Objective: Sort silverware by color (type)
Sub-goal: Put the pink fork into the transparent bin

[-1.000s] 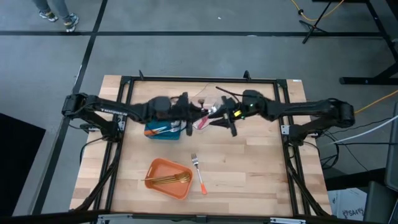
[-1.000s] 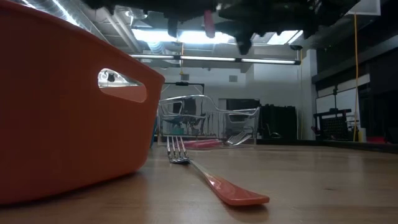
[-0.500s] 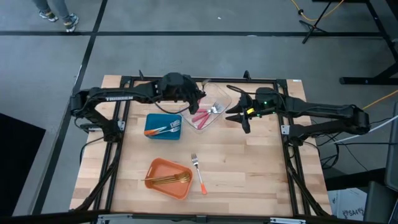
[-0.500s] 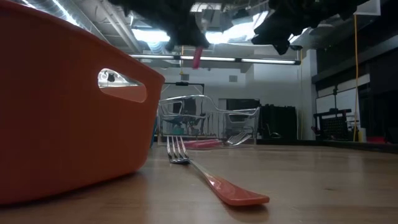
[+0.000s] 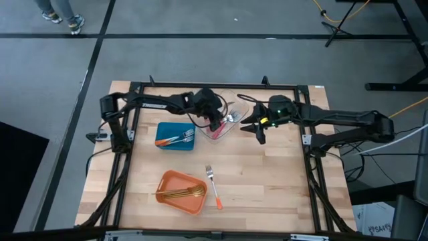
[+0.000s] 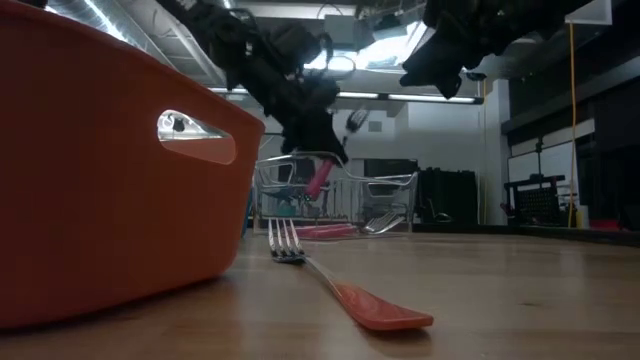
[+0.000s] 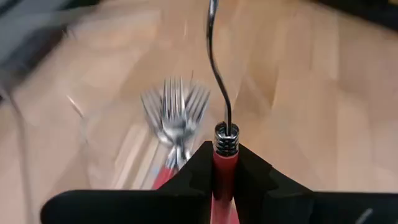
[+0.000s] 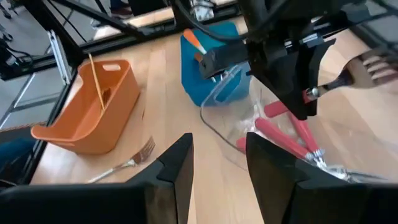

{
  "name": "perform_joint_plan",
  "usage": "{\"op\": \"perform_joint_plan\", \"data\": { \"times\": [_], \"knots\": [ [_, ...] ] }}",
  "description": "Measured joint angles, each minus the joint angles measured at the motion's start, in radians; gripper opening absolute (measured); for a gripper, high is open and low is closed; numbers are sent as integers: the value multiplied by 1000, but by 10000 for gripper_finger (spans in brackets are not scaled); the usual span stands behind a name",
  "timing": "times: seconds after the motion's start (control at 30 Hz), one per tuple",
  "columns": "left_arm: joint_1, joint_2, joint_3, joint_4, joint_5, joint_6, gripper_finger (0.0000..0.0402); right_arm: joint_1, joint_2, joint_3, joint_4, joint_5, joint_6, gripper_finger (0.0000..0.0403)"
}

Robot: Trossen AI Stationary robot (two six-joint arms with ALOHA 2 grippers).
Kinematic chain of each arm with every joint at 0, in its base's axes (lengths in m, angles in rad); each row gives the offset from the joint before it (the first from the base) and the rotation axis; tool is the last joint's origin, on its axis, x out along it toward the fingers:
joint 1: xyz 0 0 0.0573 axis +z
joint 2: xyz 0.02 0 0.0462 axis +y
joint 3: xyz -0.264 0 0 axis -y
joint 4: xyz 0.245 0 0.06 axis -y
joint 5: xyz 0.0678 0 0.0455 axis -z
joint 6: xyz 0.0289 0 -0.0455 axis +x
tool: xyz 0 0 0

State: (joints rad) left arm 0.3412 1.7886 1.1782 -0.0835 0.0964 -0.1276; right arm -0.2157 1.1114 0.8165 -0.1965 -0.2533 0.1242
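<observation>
Gripping a red-handled fork over the clear container upper centre, the left gripper reaches in; the right gripper waits beside, jaws apart. Low view: fork hangs handle-down centre. Left wrist: handle clamped bottom centre.

On the wooden surface, the left gripper hangs over the clear container of red-handled forks, the right gripper just beside it. A blue container, an orange container with gold forks and a loose orange-handled fork lie nearer.
</observation>
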Motion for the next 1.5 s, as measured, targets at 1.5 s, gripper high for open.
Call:
{"op": "perform_joint_plan", "data": {
  "times": [1.5],
  "knots": [
    [9,71,0,-145,-138,8,41,0,65,0,-25,0,-2,134]
  ]
}}
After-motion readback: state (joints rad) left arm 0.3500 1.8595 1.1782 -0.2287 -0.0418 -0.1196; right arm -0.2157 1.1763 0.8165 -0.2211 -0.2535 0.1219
